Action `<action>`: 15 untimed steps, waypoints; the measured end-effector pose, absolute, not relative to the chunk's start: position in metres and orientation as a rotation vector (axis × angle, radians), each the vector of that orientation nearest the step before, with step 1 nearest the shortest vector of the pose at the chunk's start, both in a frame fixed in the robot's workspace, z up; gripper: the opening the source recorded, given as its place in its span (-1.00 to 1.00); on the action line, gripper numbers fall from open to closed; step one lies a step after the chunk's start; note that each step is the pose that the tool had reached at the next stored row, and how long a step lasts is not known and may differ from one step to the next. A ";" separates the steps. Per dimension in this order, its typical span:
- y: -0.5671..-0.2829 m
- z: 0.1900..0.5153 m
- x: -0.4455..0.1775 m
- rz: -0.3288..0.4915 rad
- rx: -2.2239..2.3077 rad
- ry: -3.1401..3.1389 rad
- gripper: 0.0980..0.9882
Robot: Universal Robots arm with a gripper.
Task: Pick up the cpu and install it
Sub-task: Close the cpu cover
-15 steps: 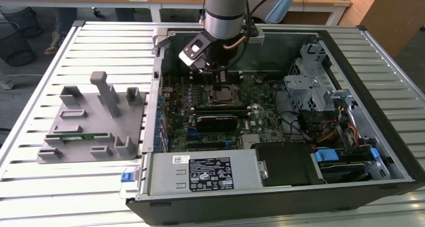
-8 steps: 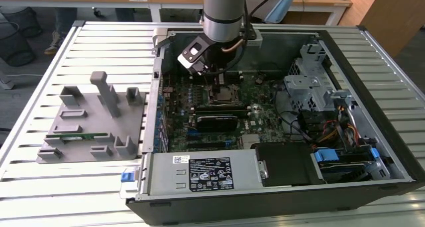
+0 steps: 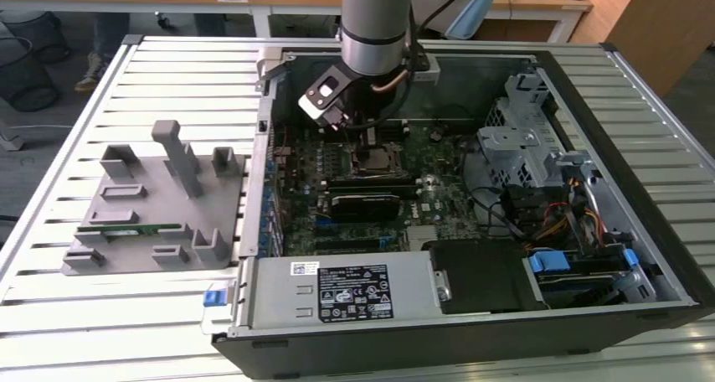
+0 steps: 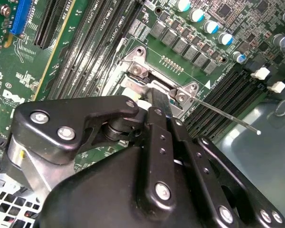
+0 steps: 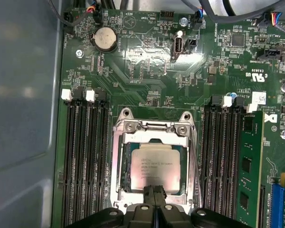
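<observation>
The cpu, a flat square chip with a silver top, lies flat inside the open metal socket frame on the green motherboard. My gripper hangs right over the cpu's near edge, shut, with the two black fingertips pressed together and nothing visibly between them. In the second wrist view the black fingers reach down into the socket frame, and the thin socket lever sticks out sideways. In the exterior view the gripper is low inside the open computer case, above the socket.
Empty memory slots flank the socket, and a green memory stick stands in one. Outside the case, a grey fixture holds a thin green stick. The case walls, power supply and drive cage hem in the arm.
</observation>
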State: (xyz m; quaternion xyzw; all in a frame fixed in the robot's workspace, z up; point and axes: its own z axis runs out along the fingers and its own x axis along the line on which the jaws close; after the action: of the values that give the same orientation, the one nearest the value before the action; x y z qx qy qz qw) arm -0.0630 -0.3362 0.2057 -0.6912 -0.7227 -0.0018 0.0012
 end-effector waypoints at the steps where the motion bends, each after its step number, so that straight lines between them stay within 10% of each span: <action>1: -0.336 0.205 -0.063 -0.006 -2.170 -2.269 -0.98; 15: -0.336 0.200 -0.053 -0.009 -2.169 -2.268 -0.98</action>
State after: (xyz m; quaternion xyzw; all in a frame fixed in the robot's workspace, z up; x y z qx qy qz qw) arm -0.0530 -0.3362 0.2000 -0.6912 -0.7227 -0.0027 0.0020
